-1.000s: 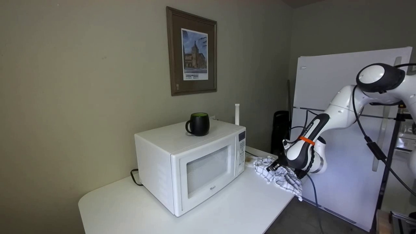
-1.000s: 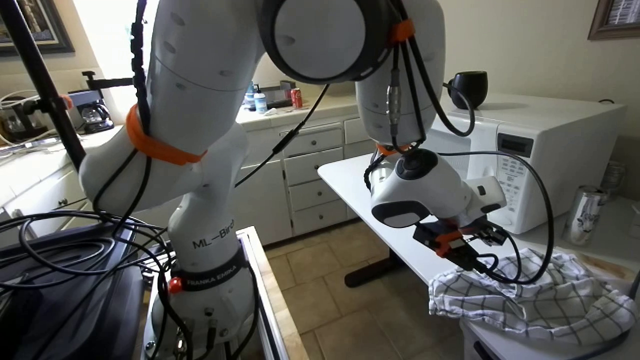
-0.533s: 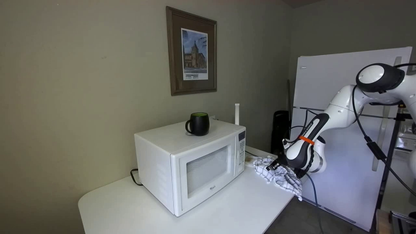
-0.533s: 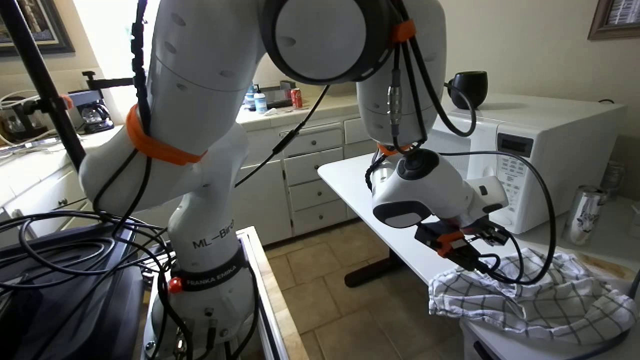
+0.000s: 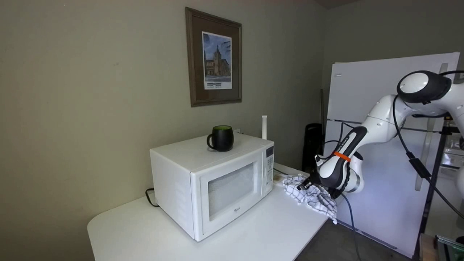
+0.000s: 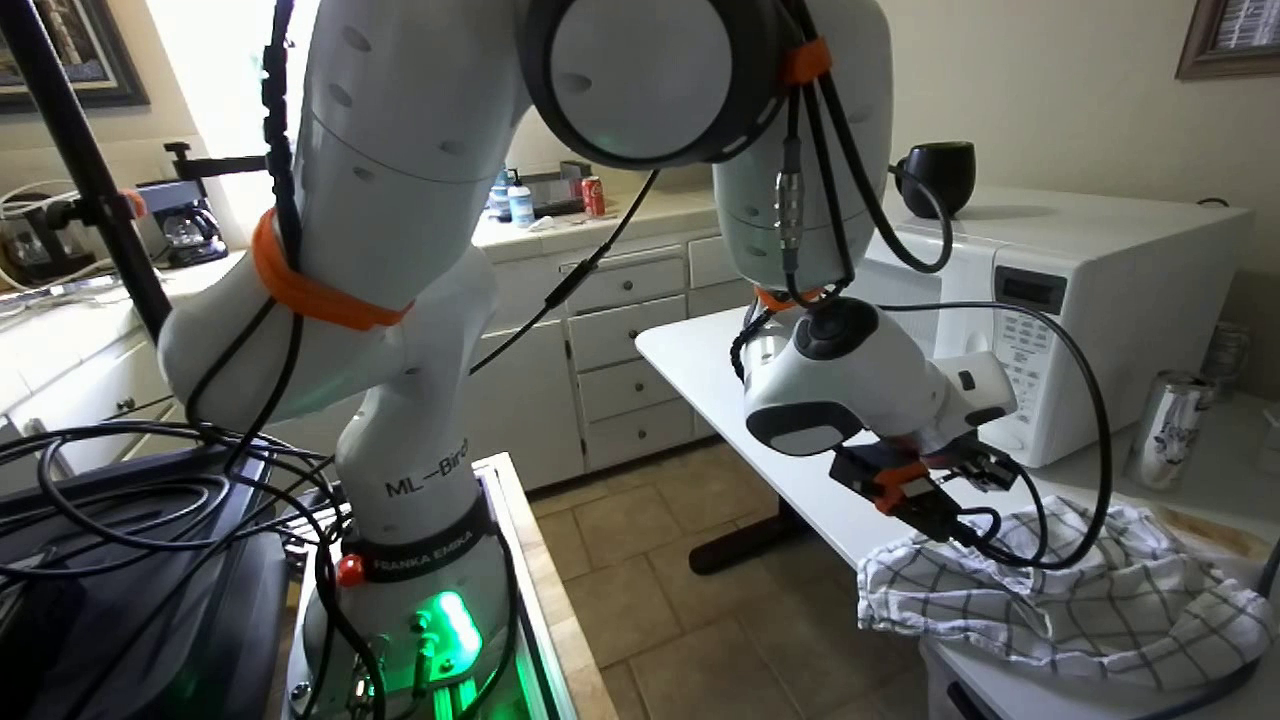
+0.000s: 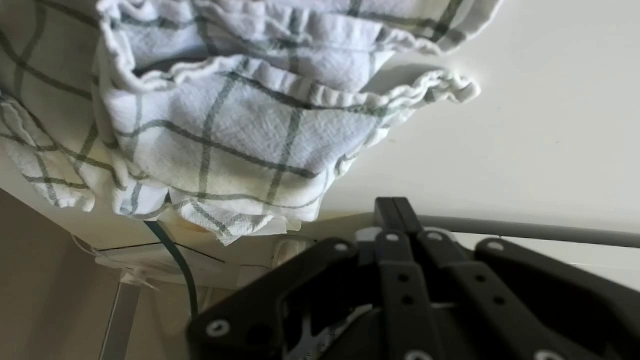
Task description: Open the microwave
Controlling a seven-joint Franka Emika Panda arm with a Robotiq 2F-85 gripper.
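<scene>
The white microwave (image 5: 175, 188) stands on the white table in both exterior views (image 6: 1150, 300). Its door (image 5: 232, 192) with the greyish window is shut. The control strip (image 5: 269, 168) is at the end nearer the arm. My gripper (image 5: 303, 186) hangs over the checked cloth, off the control-strip side of the microwave and apart from it. In the wrist view my gripper (image 7: 397, 202) is shut, its two fingertips pressed together with nothing between them. The far side of the microwave is hidden.
A black mug (image 5: 222, 138) stands on top of the microwave. A checked cloth (image 6: 1080, 600) lies bunched at the table's end below my gripper. A silver can (image 6: 1170, 430) stands beside the microwave. The refrigerator (image 5: 384, 174) is behind the arm. A cable loop (image 6: 1104, 440) hangs by the wrist.
The arm, the gripper and the microwave look almost still. A green light has come on at the arm's base.
</scene>
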